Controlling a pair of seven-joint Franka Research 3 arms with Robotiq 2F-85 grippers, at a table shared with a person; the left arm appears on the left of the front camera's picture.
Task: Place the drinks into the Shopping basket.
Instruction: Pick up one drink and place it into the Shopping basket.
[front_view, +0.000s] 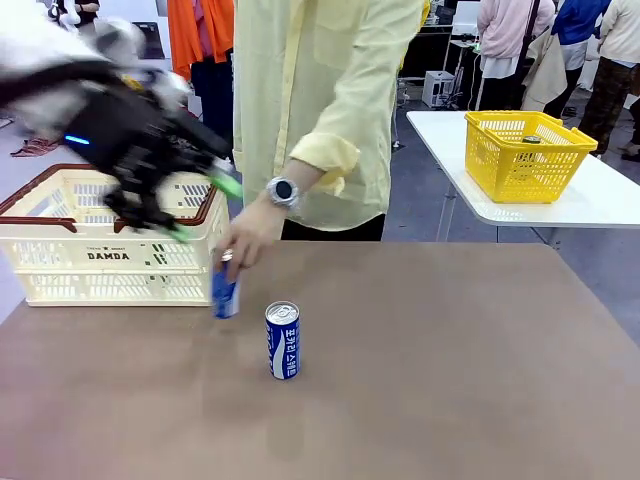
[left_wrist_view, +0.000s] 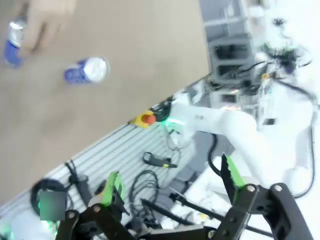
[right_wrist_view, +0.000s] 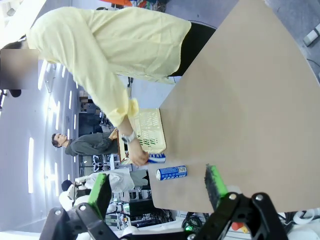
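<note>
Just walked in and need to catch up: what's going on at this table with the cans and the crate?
A person in a yellow shirt has a hand on a small blue-and-white metal drink can on the brown table beside the cream slatted plastic basket. A second blue-and-white can stands untouched nearer the middle. The robot's left gripper hovers open and empty in front of the basket; the right gripper is open too, back from both cans.

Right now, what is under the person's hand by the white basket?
A blue-and-white drink can, right beside the Shopping basket. The person's hand grips its upper end, hiding part of it, and the lettering is too blurred to read.
</note>
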